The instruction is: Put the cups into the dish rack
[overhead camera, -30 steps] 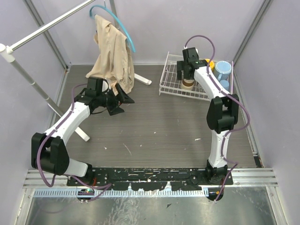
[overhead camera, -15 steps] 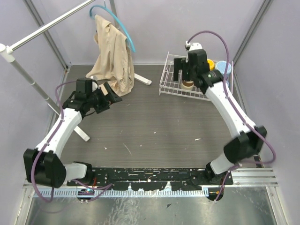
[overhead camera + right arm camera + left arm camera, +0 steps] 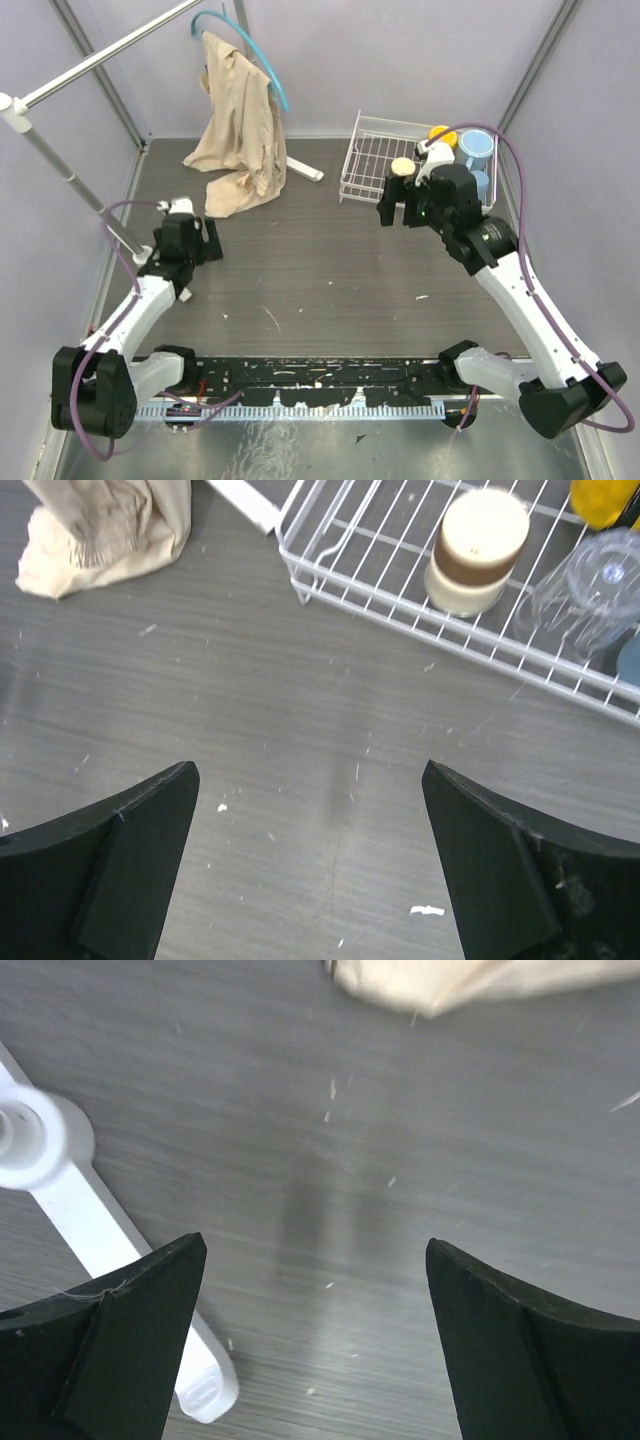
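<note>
The white wire dish rack stands at the back right. In it are a cream-and-brown cup set upside down, a clear glass cup, a yellow-orange mug, a light blue mug and a small light blue tumbler. My right gripper hovers open over the floor just in front of the rack, with nothing between its fingers. My left gripper is open and empty at the left, above bare floor beside the stand's foot.
A white pole clothes stand crosses the left side, and its foot lies by my left finger. A beige cloth hangs from a blue hanger and drapes onto the floor at the back. Purple walls close in the sides.
My right arm has drawn back from over the rack to the floor in front of it. My left arm has pulled away from the cloth toward the near left. Both grippers stayed open.
</note>
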Tool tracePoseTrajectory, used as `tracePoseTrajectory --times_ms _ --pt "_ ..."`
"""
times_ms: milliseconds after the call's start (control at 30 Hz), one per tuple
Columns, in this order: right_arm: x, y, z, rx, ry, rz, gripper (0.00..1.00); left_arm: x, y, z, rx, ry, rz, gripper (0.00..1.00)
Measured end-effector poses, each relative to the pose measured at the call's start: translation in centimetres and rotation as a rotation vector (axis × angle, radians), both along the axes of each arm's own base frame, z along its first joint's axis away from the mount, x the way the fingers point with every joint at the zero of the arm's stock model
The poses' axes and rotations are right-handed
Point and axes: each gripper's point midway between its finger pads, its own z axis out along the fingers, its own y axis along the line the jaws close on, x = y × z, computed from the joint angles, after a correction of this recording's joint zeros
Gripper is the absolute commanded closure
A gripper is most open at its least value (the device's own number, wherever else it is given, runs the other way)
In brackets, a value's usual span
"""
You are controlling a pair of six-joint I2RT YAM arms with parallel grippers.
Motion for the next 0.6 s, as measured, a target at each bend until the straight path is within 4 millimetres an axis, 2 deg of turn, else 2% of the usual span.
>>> tracePoseTrajectory --times_ms 67,133,200,300,400,533,600 --pt "-1.1 -0.2 -1.2 0.009 0.024 0.004 0.00 -1.2 0.4 -4.1 0.066 0.052 -0.053 0.02" --pt "-1.8 -0.4 -2.1 0.010 0.044 0.003 0.00 -1.6 0.6 -6.4 0.104 0.061 -0.083 0.02" --pt "-2.3 -0.6 -2.9 0.006 0.060 0.000 0.00 -1.3 0.8 -7.5 0.130 0.041 -0.097 0.02" --pt "-2.8 -0.9 -4.4 -0.002 0.089 -0.004 0.00 0.1 0.9 -8.2 0.156 -0.024 -0.113 0.02" --pt "-3.1 -1.0 -6.6 -0.013 0.120 -0.011 0.00 2.2 0.6 -7.9 0.182 -0.116 -0.146 0.02" --pt "-2.9 -1.6 -10.3 -0.055 0.147 -0.033 0.00 4.3 0.4 -7.3 0.185 -0.239 -0.158 0.02" --pt "-2.8 -2.0 -11.8 -0.083 0.145 -0.040 0.00 4.6 0.3 -7.7 0.186 -0.271 -0.169 0.02"
